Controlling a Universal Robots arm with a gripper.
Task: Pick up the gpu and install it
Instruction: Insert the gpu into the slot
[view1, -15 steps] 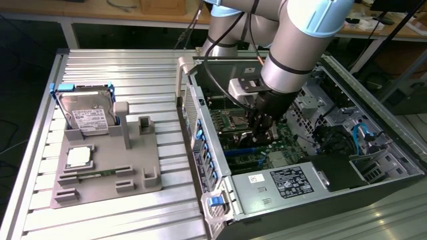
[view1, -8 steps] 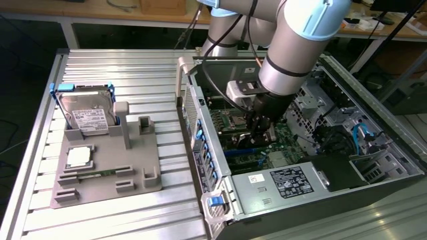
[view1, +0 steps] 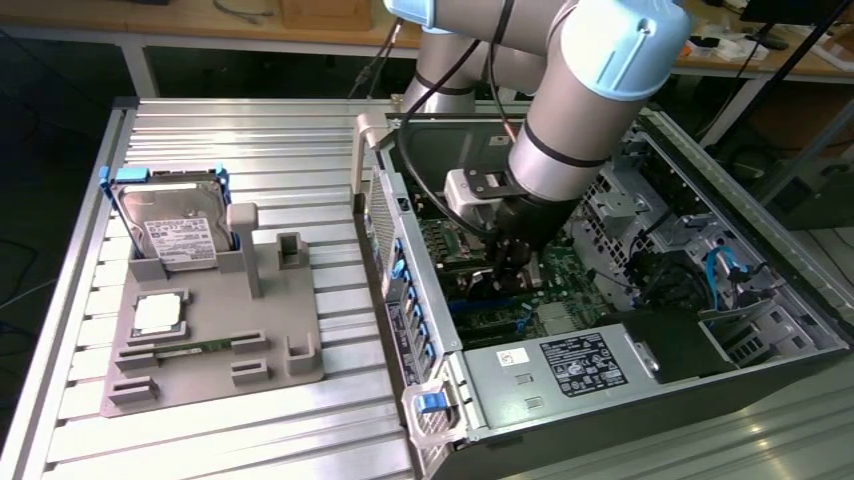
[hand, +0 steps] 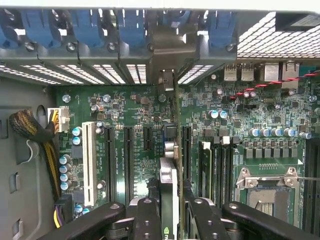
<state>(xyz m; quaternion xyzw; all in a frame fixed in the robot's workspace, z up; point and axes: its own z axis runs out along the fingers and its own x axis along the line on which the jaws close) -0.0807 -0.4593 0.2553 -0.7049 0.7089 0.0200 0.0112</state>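
One gripper, inside the open case, pinches one gpu edge-on over the motherboard. One hard drive stands on the fixture.

I see the arm reaching down into the open PC case, wrist buried among the parts w/ the gripper just over the green motherboard. PSU w/ white label sits at the near end of the case. On the exterior view's left, a grey fixture tray lies on the ribbed metal counter, holding a hard drive in a blue frame, a CPU and a green memory stick.
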